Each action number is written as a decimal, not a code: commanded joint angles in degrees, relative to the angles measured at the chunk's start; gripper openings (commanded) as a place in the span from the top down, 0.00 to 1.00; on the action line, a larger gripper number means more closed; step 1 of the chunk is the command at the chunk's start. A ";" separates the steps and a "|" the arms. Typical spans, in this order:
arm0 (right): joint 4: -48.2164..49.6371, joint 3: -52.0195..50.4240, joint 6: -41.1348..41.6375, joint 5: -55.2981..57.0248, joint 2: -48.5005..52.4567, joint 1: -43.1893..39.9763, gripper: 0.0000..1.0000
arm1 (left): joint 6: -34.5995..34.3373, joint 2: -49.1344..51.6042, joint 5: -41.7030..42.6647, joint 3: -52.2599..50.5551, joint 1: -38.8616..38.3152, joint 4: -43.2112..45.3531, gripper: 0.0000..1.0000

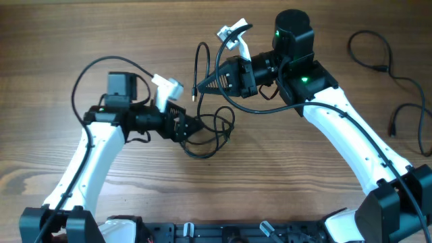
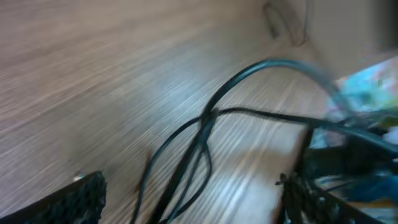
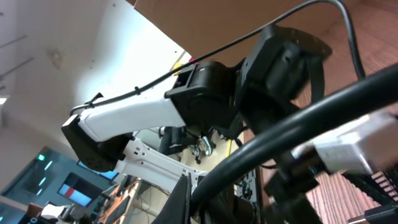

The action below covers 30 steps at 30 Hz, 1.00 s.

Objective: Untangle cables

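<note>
The clump of thin black cables (image 1: 217,129) is found at 3 o'clock of the nearer, wide-open left hand (image 1: 197,126); one strand (image 1: 196,67) is clamped by the right hand (image 1: 204,84).

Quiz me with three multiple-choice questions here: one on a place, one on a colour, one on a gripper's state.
1. Where does the separate loose cable lie? A) between the grippers B) right of the right arm C) under the left arm
2. What colour are the tangled cables? A) white B) black C) red
3. The left gripper is: A) open B) shut C) out of view
Answers: B, it lies near the overhead view's right edge; B, dark loops on the wooden table; A, its fingers stand far apart.
</note>
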 commanded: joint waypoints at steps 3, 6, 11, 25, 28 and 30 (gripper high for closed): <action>0.55 1.01 0.00 -1.60 0.33 -0.17 0.96 | 2.58 0.94 -12.92 -0.24 -5.29 0.98 0.19; 0.55 1.01 0.00 -1.60 0.33 -0.20 0.96 | 2.32 3.78 -16.70 -0.24 -6.51 1.16 0.48; 0.55 1.01 -0.09 -1.60 0.33 -0.20 0.96 | 0.28 5.33 -18.58 -0.24 -5.77 2.54 0.96; -40.59 0.94 -27.58 28.83 0.33 -20.09 0.96 | -46.23 5.35 -44.96 -0.24 23.67 5.27 0.96; -48.68 0.94 -28.52 51.04 0.33 -26.32 0.96 | -47.65 5.42 -44.96 -0.68 28.37 5.57 0.96; -52.30 0.94 -28.22 65.99 0.35 -30.51 0.96 | -47.67 6.29 -44.96 -0.90 30.10 5.99 0.96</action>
